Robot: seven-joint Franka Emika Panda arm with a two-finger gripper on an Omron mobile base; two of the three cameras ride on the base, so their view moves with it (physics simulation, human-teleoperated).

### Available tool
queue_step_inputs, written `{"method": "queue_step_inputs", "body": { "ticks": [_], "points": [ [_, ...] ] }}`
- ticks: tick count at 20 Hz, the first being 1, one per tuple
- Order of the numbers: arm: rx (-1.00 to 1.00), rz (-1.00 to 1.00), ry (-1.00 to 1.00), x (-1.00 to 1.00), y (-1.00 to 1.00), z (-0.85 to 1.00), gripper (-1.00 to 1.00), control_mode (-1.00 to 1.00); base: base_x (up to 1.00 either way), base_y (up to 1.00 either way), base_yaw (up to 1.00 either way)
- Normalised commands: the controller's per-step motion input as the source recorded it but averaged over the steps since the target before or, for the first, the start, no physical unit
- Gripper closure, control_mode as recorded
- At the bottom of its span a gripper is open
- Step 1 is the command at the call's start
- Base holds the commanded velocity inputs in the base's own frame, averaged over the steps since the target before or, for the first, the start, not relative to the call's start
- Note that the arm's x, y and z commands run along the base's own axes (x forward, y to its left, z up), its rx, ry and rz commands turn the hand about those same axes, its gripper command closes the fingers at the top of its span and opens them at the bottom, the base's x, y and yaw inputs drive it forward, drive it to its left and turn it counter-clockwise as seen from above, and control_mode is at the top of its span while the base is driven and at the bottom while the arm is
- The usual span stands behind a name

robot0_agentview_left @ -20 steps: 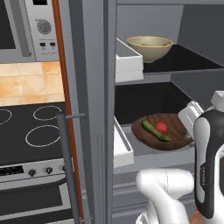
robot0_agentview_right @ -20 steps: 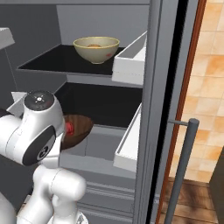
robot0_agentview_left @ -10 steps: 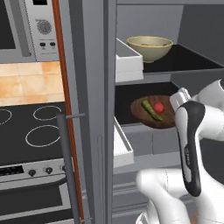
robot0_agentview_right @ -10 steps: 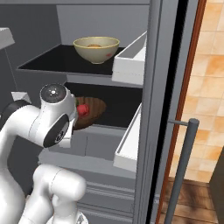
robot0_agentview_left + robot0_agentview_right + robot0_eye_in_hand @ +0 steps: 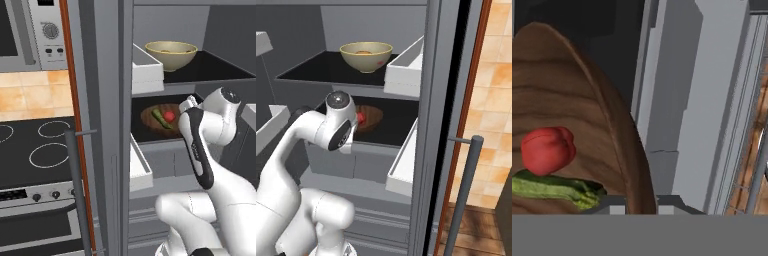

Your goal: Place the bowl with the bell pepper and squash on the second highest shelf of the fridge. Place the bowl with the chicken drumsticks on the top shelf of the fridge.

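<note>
**Wooden bowl carried into the fridge**

The pincer point(image 5: 641, 202) is closed on the rim of the round brown wooden bowl point(image 5: 587, 115), inside the tall grey fridge point(image 5: 107, 100), over its second dark shelf point(image 5: 396, 117). Just beside the tips lie the small red bell pepper point(image 5: 548, 150) and the slim green squash point(image 5: 554, 189). The bowl seems stiff and light (its loose contents may roll), so it is best kept level.
</note>
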Motion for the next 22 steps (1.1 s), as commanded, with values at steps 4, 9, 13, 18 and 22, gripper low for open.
{"method": "queue_step_inputs", "body": {
  "ticks": [4, 9, 13, 18, 22],
  "points": [
    [0.01, 0.00, 0.00, 0.80, -0.14, -0.65, 1.00, -1.00, 0.00, 0.00, 0.00],
    [0.00, -0.02, 0.00, 0.67, -0.23, -0.52, 1.00, -1.00, 0.00, 0.00, 0.00],
    [0.00, -0.02, 0.00, 0.92, -0.11, -0.17, 1.00, -1.00, 0.00, 0.00, 0.00],
    [0.00, -0.06, 0.00, 0.95, 0.00, -0.01, 1.00, -1.00, 0.00, 0.00, 0.00],
    [0.00, -0.03, 0.00, 0.39, 0.00, 0.00, -1.00, -1.00, 0.00, 0.00, 0.00]
  ]
}}
